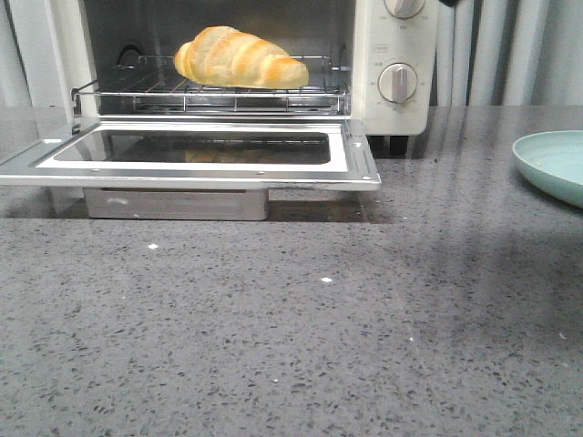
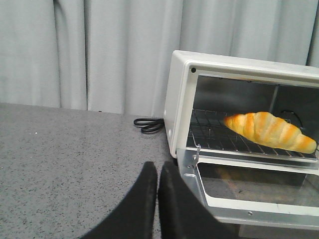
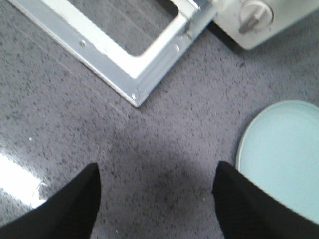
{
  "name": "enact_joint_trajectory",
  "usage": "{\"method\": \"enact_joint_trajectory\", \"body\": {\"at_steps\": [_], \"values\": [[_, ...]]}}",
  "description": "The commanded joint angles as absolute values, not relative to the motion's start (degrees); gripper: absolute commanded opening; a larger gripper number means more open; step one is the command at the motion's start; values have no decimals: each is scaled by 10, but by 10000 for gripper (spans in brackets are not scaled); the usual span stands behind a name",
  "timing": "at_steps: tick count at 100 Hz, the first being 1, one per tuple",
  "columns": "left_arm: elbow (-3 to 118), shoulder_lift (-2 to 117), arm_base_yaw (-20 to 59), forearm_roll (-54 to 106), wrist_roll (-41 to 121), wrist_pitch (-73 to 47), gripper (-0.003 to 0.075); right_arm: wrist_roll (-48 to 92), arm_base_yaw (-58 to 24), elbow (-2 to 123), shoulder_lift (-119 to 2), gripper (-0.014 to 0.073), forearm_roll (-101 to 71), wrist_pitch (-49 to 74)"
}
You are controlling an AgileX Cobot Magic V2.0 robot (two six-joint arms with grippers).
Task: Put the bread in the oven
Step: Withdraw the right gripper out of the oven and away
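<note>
**Bread loaded, door still down**

Since the golden-brown ridged bread roll (image 1: 239, 57) lies on the wire rack inside the cream-white toaster oven (image 1: 394, 68), placing looks done. Left gripper (image 2: 157, 186) clenched, empty, oven ahead of its fingers; right gripper (image 3: 155, 191) spread, empty, pale green plate (image 3: 284, 152) beside one finger. Next: probably lift the glass door (image 1: 191, 155).

You get even, fairly bright light, with the bread (image 1: 239, 57) clearly lit inside the oven (image 1: 219, 82). A soft shadow darkens the countertop (image 3: 164, 149) between the right gripper's fingers (image 3: 70, 209), and white glare sits beside them. The wrist views look slightly soft.
</note>
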State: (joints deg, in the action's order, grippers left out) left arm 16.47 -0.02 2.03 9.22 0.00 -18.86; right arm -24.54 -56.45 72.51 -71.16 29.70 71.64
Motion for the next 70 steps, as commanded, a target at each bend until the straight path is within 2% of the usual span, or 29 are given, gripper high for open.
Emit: {"method": "enact_joint_trajectory", "body": {"at_steps": [1,11,51,70], "values": [[165,10,18,110,0,-126,-22,-266,-562,715,-675,433,326,754],[147,10,18,111,0,-130,-22,-270,-562,688,-647,390,307,754],[113,10,18,116,0,-144,-22,-273,-562,632,-547,-57,280,754],[113,10,18,116,0,-144,-21,-273,-562,632,-522,-75,280,754]]}}
